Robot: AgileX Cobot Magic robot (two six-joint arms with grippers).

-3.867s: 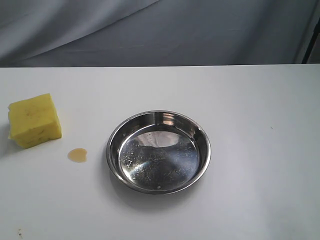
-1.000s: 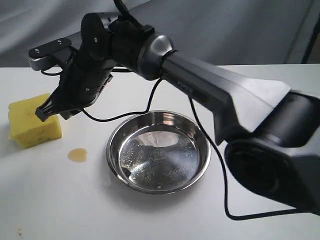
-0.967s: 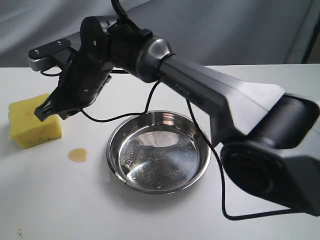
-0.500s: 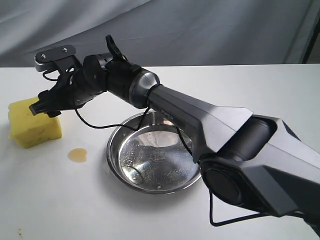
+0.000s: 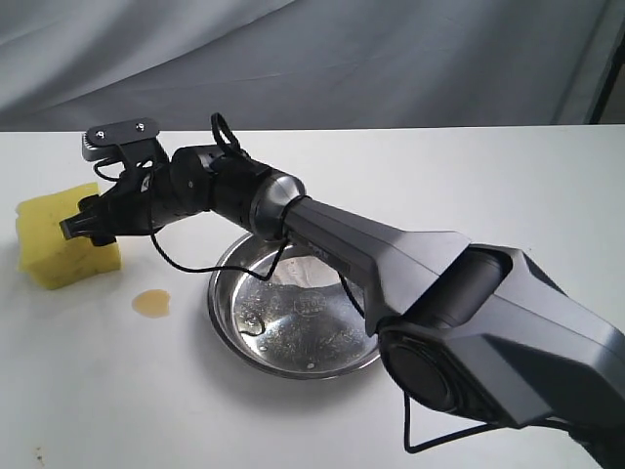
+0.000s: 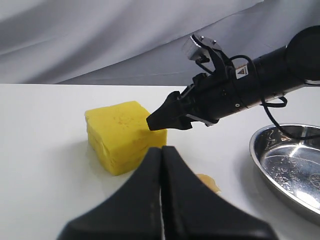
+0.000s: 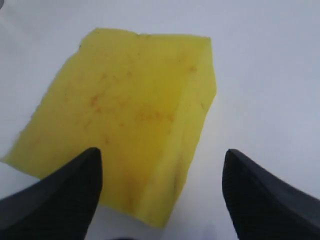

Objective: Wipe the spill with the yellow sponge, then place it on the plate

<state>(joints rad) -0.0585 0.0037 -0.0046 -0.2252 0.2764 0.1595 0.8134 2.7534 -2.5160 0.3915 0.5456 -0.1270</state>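
Jaws apart, my right gripper (image 5: 78, 225) hovers over the yellow sponge (image 5: 54, 246) to straddle it; my left gripper (image 6: 161, 153) idles, jaws together.

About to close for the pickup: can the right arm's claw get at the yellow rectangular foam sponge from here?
Probably yes. The right claw is open and right at the yellow rectangular foam sponge, with nothing between them. The left claw is shut and clear of it.
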